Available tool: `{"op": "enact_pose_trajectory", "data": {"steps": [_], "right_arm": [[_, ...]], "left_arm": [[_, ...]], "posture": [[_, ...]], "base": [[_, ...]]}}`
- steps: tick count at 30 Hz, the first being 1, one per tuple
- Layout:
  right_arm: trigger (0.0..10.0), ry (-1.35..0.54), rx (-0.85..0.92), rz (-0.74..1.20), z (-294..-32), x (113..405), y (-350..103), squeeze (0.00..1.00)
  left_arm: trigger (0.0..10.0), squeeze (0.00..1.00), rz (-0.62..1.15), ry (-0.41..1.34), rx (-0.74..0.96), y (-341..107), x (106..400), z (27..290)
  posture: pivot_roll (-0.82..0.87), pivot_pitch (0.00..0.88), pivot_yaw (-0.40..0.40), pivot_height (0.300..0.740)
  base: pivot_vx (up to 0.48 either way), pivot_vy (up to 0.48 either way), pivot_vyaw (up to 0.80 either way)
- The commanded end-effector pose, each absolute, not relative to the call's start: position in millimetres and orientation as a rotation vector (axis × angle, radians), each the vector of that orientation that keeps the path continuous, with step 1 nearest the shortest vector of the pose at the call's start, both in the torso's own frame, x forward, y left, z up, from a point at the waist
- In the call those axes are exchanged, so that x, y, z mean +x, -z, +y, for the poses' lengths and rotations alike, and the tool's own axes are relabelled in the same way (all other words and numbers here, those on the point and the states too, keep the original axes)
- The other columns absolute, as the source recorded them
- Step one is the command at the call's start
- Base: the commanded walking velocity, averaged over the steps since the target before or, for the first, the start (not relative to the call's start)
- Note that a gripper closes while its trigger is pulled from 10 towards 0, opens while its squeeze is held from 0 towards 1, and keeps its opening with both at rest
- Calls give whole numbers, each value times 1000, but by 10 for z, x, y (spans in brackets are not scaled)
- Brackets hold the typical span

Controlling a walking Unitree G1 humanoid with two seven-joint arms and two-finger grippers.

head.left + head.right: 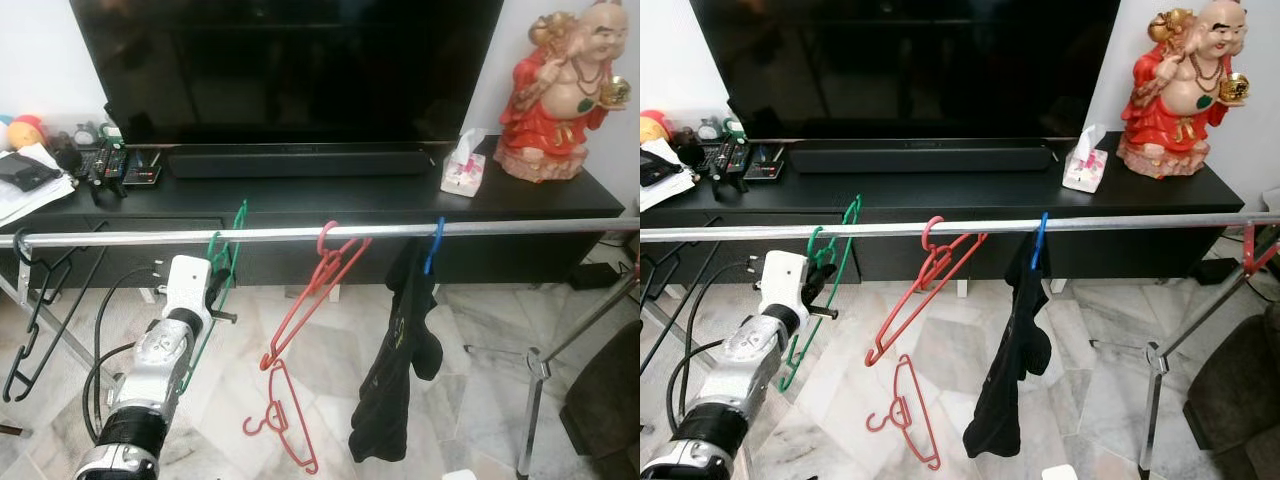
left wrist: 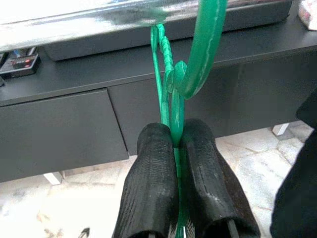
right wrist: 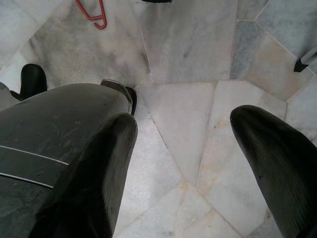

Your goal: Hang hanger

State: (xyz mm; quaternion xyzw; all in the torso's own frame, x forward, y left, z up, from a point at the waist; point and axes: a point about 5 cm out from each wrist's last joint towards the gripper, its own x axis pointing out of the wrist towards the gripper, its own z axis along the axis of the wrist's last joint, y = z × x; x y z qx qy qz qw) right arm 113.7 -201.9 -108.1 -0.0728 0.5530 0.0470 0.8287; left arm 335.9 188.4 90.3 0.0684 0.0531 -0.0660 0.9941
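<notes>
A green hanger (image 1: 213,300) is pinched in my left gripper (image 1: 220,272), which is shut on its neck just below the hook. The hook (image 2: 198,59) reaches up across the silver rail (image 1: 300,233) left of centre; whether it rests on the rail I cannot tell. In the left wrist view both black fingers (image 2: 148,188) press on the green wire. A red hanger (image 1: 322,275) hangs tilted from the rail's middle. My right gripper (image 3: 183,148) hangs open over the marble floor.
A black garment (image 1: 398,360) hangs on a blue hanger (image 1: 434,245) right of the red one. Another red hanger (image 1: 280,420) lies on the floor. A black hanger (image 1: 40,300) hangs at the rail's left end. The rail's stand leg (image 1: 535,400) and TV cabinet (image 1: 330,195) are near.
</notes>
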Motion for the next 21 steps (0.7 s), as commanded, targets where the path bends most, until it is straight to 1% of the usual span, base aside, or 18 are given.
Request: {"op": "enact_pose_trajectory", "data": {"steps": [1,11,21], "right_arm": [[10000,-100,-146,1176,-2002,1118,1088,0],[10000,-100,-147,1174,-2000,1118,1088,0],[10000,-106,-149,1176,-2000,1116,1089,0]], "left_arm": [[10000,0,87,132,143,-964,3420,1842],[10000,0,90,132,155,-971,3467,1783],[10000,0,148,124,171,-835,3414,1722]], "posture": [[-75,0,-30,740],[-75,0,-28,740],[-70,0,-30,740]], "base": [[0,0,0],[0,0,0],[0,0,0]]}}
